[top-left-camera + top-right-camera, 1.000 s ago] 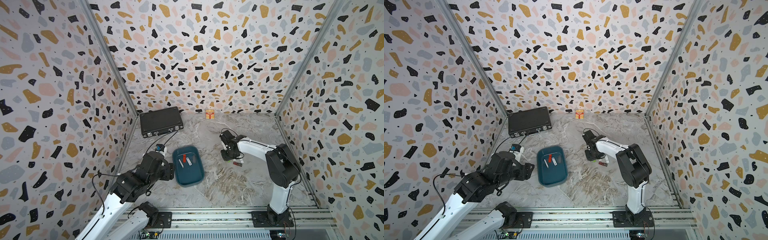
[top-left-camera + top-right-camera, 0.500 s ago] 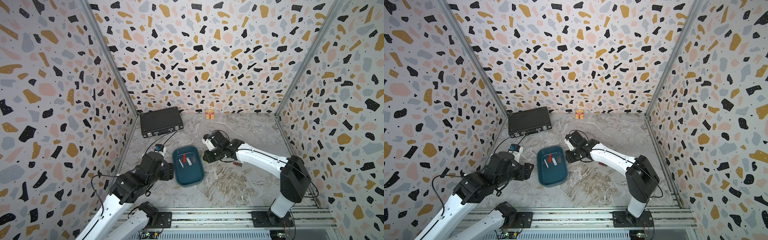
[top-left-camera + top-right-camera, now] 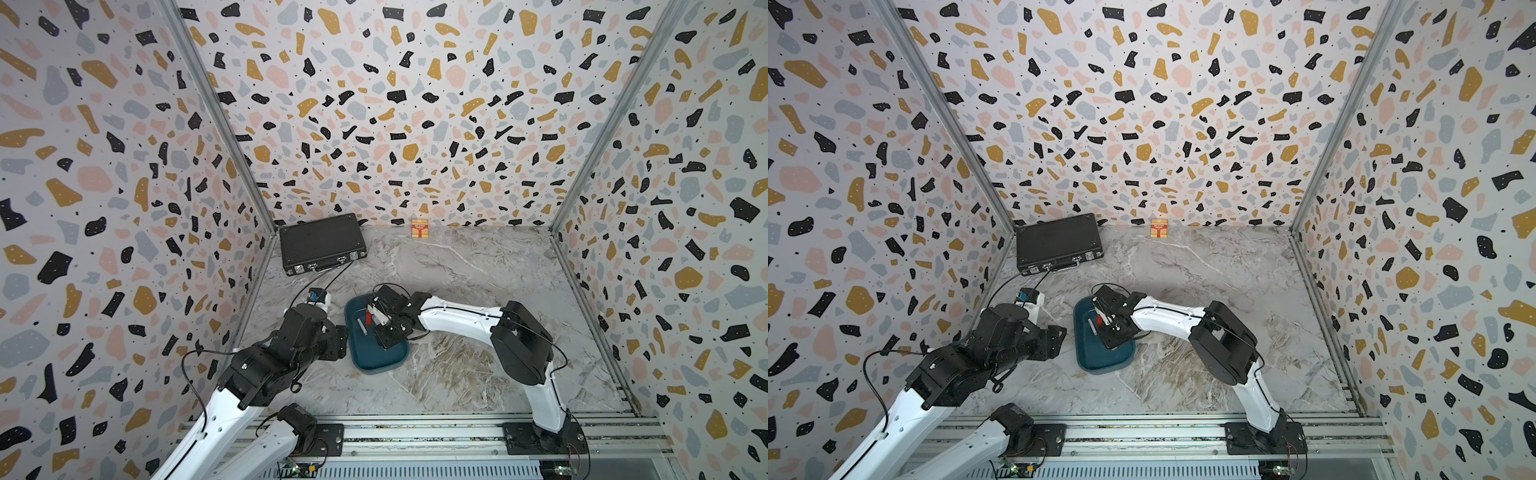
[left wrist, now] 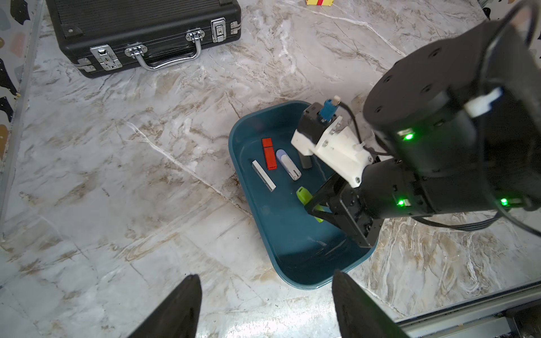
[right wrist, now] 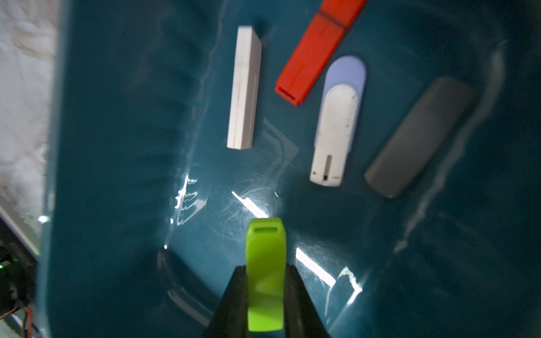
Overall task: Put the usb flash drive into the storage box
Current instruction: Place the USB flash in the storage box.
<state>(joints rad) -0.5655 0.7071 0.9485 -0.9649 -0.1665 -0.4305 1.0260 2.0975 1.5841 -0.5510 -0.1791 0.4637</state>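
The right gripper is pinched tight on the lime-green flash drive, holding it inside the teal storage box, where four other drives lie on the floor. The left gripper is spread wide and empty, just left of the box on the worktop.

Top views: high above front edge of table, facing back wall, far, sharing the whole scene. Left wrist: angled down onto box, nearer. Right wrist: close inside box.
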